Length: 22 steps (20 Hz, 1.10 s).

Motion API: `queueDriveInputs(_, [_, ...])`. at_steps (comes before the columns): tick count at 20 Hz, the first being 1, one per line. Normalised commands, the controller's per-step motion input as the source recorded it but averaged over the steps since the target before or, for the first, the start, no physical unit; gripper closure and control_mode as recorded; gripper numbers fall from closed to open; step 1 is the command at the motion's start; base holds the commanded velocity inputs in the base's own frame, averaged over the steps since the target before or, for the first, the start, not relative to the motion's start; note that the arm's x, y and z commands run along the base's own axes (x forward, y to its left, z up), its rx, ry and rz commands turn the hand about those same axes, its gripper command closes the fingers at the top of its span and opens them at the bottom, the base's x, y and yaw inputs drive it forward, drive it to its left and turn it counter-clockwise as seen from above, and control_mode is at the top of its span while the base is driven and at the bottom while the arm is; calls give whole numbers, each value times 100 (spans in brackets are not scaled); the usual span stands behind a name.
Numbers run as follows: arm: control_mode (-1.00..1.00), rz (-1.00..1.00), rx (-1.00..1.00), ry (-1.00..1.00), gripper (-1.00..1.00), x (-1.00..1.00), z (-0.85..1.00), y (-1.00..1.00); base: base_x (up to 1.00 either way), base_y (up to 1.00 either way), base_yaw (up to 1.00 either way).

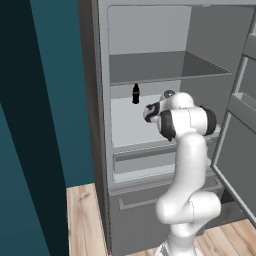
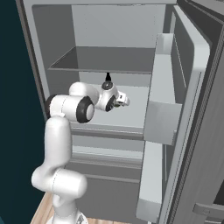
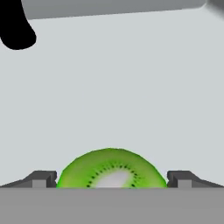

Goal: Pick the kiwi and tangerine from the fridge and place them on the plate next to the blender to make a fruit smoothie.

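Note:
The fridge stands open, and my arm reaches onto its middle shelf. A bright green kiwi with a pale seeded centre lies on the shelf floor, right between my two fingertips. My gripper is around the kiwi, with no gap on either side. From the base views the hand hovers low over the shelf, near its middle. The tangerine, plate and blender are out of view.
A small black bottle stands at the back of the same shelf. A higher shelf lies above the hand and a drawer below. The open door with its bins hangs to the right.

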Motion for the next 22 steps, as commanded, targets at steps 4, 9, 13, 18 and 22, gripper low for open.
queueDriveInputs(4, [-100, 0, 0, 0, 100, 2, -47, 0, 0, 0, 0])
queueDriveInputs(9, [-100, 0, 0, 0, 100, 0, -27, 0, 0, 0, 0])
queueDriveInputs(13, [-100, 0, 0, 0, 100, -4, 0, 0, 0, 0, 0])
queueDriveInputs(18, [-100, 0, 0, -8, 100, -63, 0, 0, 0, 0, 0])
queueDriveInputs(22, [-100, 0, 0, -25, 100, -99, 2, 0, 0, 0, 0])
